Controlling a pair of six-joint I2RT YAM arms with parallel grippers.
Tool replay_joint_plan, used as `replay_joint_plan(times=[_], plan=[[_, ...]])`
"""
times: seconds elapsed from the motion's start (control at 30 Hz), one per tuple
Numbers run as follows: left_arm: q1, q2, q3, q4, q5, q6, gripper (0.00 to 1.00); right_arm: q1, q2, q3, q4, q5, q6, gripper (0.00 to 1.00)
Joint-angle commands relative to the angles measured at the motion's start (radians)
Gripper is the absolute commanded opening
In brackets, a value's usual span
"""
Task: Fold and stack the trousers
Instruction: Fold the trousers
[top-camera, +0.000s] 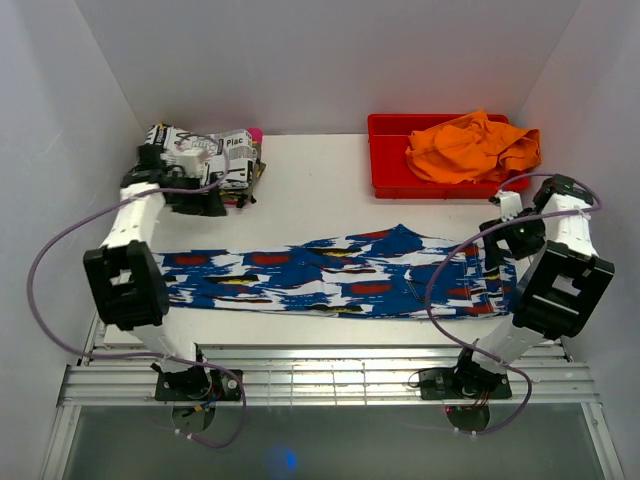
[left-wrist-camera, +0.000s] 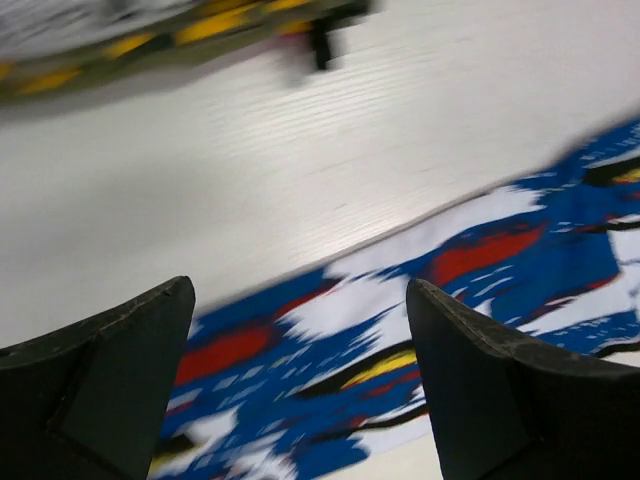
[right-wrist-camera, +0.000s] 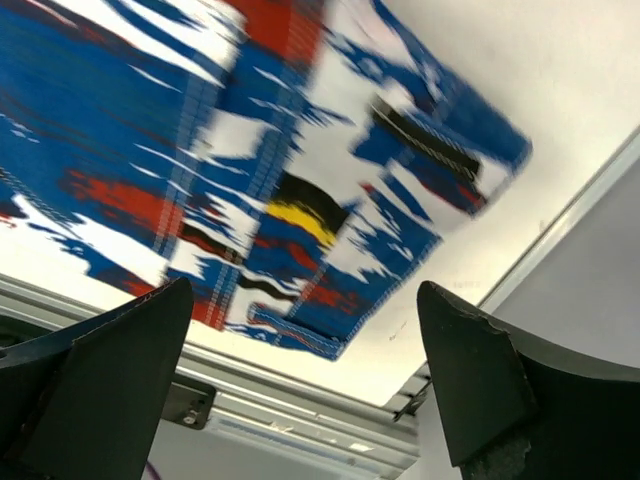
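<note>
trousers (top-camera: 340, 272) lie flat (one long strip), left end effector (left-wrist-camera: 300, 300) and right end effector (right-wrist-camera: 305, 292) spread.

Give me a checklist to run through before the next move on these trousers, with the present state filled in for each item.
1. Left pincer open and empty: ok, jaws wide, nothing between them.
2. Right pincer open and empty: ok, the same.
3. Trousers spread flat on the table: ok, one long strip from arm to arm.
4. Trousers folded short: not ok, they lie at full length.
5. Trousers stacked on the newspaper-print cloth: not ok, they lie apart from it.
6. Right arm's cable clear of the trousers: cannot tell, it loops across them in the top view.
</note>
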Motion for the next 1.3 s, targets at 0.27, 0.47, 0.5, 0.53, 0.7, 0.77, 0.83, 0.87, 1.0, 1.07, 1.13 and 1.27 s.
replay_joint_plan(times=[0.27, 0.47, 0.5, 0.53, 0.7, 0.77, 0.83, 0.87, 1.0, 1.07, 1.13, 1.27], plan=[[0.572, -0.156, -0.165, -0.139, -0.079, 0.208, 0.98, -0.164, 0.177, -0.065, 0.077, 0.068, 0.059, 0.95], [0.724, -0.019, -0.105, -0.203, -0.093, 0.285, 0.94, -0.187, 0.256, -0.070, 0.132, 0.144, 0.089, 0.54], [0.730, 0.014, -0.100, -0.209, -0.093, 0.299, 0.92, -0.196, 0.263, -0.059, 0.129, 0.147, 0.089, 0.52], [0.734, 0.028, -0.102, -0.215, -0.100, 0.303, 0.91, -0.198, 0.266, -0.054, 0.124, 0.156, 0.089, 0.50], [0.739, 0.062, -0.164, -0.168, -0.122, 0.316, 0.83, -0.199, 0.254, -0.036, 0.095, 0.151, 0.076, 0.49], [0.739, 0.076, -0.198, -0.133, -0.125, 0.311, 0.80, -0.199, 0.246, -0.039, 0.086, 0.148, 0.074, 0.49], [0.739, 0.094, -0.223, -0.095, -0.142, 0.291, 0.76, -0.199, 0.241, -0.047, 0.081, 0.148, 0.071, 0.49], [0.739, 0.102, -0.230, -0.081, -0.148, 0.287, 0.75, -0.199, 0.235, -0.048, 0.080, 0.147, 0.069, 0.49], [0.739, 0.140, -0.250, -0.058, -0.145, 0.274, 0.65, -0.199, 0.223, -0.048, 0.064, 0.142, 0.066, 0.49], [0.739, 0.148, -0.253, -0.071, -0.114, 0.271, 0.53, -0.199, 0.224, -0.040, 0.057, 0.134, 0.065, 0.49], [0.739, 0.142, -0.252, -0.087, -0.087, 0.268, 0.40, -0.199, 0.224, -0.039, 0.048, 0.127, 0.065, 0.48], [0.739, 0.098, -0.211, -0.131, -0.009, 0.244, 0.12, -0.198, 0.218, -0.043, 0.028, 0.098, 0.057, 0.45]])
